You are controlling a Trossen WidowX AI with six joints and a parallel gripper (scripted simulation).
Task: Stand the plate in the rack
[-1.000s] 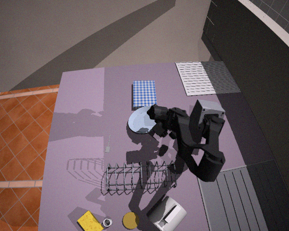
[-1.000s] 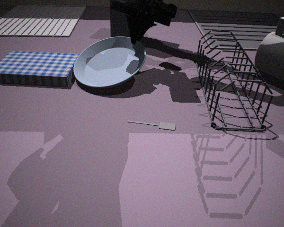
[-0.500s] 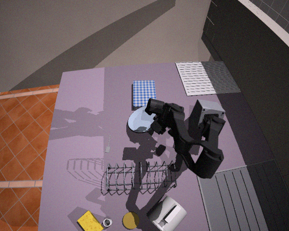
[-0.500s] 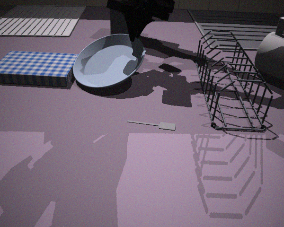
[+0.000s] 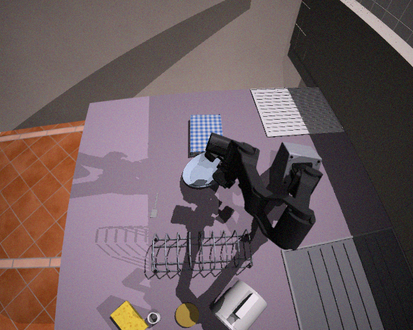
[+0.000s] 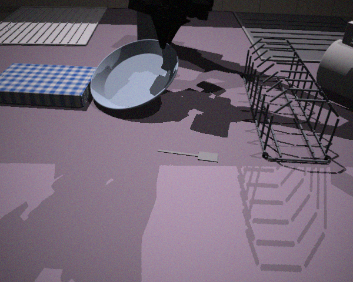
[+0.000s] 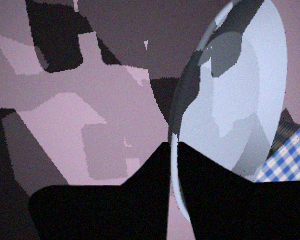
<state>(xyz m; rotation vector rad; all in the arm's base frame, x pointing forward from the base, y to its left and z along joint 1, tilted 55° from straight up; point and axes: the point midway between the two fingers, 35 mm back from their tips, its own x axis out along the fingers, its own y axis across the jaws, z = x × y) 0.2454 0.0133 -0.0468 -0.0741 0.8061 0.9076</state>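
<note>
Lilac laminate covers the worktop (image 6: 79,188), where a black robot arm (image 5: 270,199) reaches across from its grey base (image 5: 299,156) toward a pale blue plate (image 6: 134,74). A wire dish rack (image 6: 289,103) stands well apart from the plate, all slots bare, its feet on the worktop. A grey toaster (image 5: 239,304) sits just beyond the rack. A blue-and-white checked cloth (image 6: 39,83), folded into a slab, lies just beside the plate's lower edge; whether they touch cannot be told. The plate is tilted: the rim nearest the cloth is down near the worktop, while the opposite rim is raised off it. The claw (image 7: 172,165) is clamped tight on that raised rim, and the wrist view shows the plate's thin edge passing between the two dark fingers. A yellow sponge (image 5: 127,315), a round mustard-coloured disc (image 5: 186,314) and a small white cup (image 5: 153,317) line the worktop's edge beyond the rack. A thin grey spatula-like tool (image 6: 195,154) lies flat between plate and rack.
</note>
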